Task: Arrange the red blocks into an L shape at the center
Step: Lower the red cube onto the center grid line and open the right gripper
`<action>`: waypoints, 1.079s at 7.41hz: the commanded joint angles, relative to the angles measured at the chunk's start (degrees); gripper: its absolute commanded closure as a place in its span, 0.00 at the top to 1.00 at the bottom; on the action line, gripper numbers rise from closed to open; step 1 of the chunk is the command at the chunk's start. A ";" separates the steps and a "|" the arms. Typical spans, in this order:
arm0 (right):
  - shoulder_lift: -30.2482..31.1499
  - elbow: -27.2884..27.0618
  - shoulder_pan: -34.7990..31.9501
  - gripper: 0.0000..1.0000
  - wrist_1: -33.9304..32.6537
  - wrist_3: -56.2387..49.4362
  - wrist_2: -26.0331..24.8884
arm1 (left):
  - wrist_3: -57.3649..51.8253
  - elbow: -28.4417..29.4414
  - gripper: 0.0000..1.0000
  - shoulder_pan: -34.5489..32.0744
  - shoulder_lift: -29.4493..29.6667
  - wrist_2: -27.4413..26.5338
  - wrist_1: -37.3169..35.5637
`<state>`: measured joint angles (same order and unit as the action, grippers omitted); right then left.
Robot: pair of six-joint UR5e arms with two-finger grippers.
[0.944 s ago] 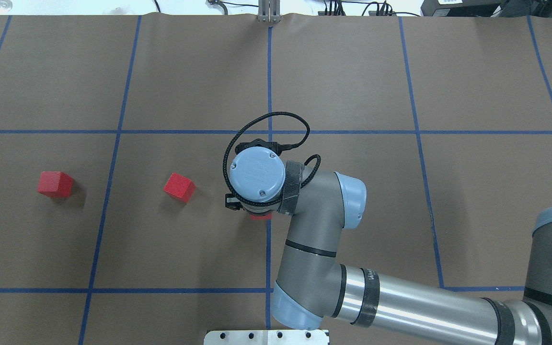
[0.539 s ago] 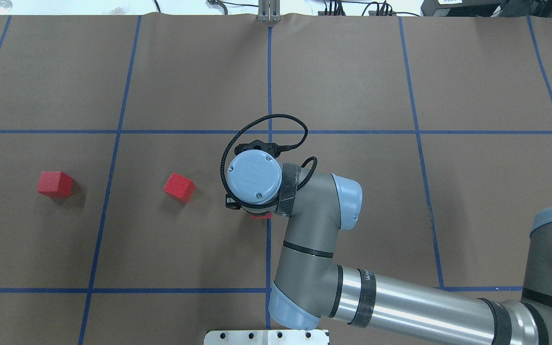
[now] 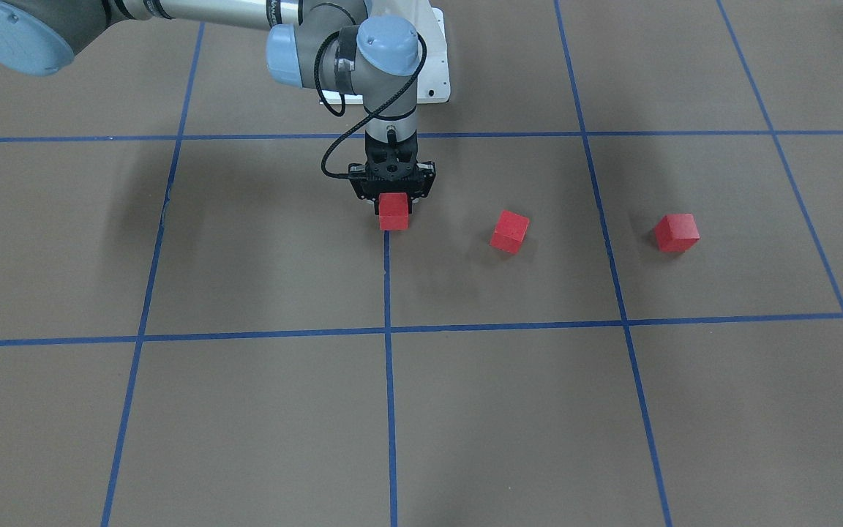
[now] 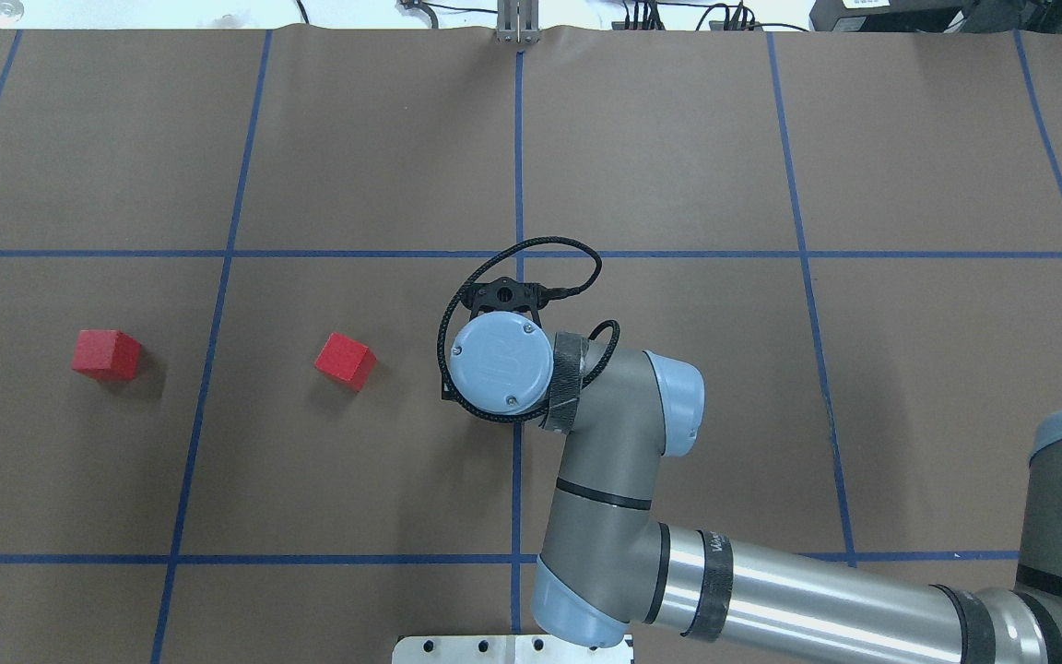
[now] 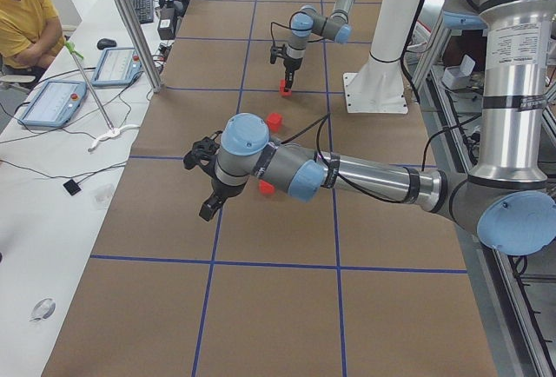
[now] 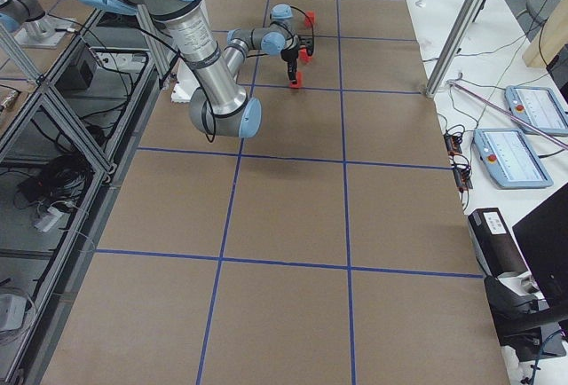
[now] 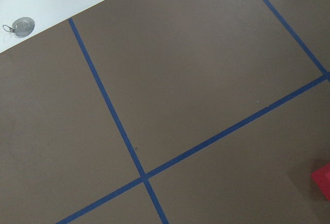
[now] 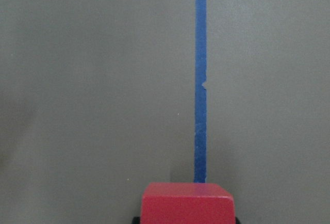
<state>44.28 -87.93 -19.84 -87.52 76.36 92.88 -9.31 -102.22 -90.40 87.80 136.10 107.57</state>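
My right gripper (image 3: 394, 206) points straight down over the middle grid line and is shut on a red block (image 3: 394, 212), at or just above the table. The right wrist view shows that block (image 8: 186, 203) between the fingertips, on the blue line. In the overhead view the wrist (image 4: 501, 361) hides it. Two more red blocks lie loose on the robot's left side: one (image 4: 346, 361) close to the centre, one (image 4: 107, 355) farther out. My left gripper (image 5: 203, 179) hovers above the table near the farther block; I cannot tell whether it is open or shut.
The brown table cover (image 4: 678, 166) carries a blue tape grid. A white mounting plate (image 4: 513, 648) sits at the robot's edge. The left wrist view shows bare grid and a red block corner (image 7: 323, 180) at its right edge. An operator (image 5: 26, 21) sits beside the table.
The right wrist has shifted slightly and turned a little. The red edge of the held block that showed below the wrist is now hidden under it. The two loose blocks have not moved.
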 commanded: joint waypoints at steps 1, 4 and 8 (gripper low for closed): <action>0.63 -0.22 0.06 0.02 0.86 0.55 -0.07 | 0.00 0.00 1.00 0.05 0.00 0.04 0.01; 0.63 -0.31 -0.02 0.02 -1.06 0.64 -0.07 | 0.00 0.00 1.00 0.05 0.00 0.04 -0.07; 0.45 -0.31 0.06 0.65 -1.08 0.72 -0.07 | 0.00 0.00 1.00 0.05 0.00 -0.05 -0.07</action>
<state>44.80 -88.28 -19.85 -88.72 77.01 92.81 -9.32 -102.22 -90.35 87.80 136.06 107.49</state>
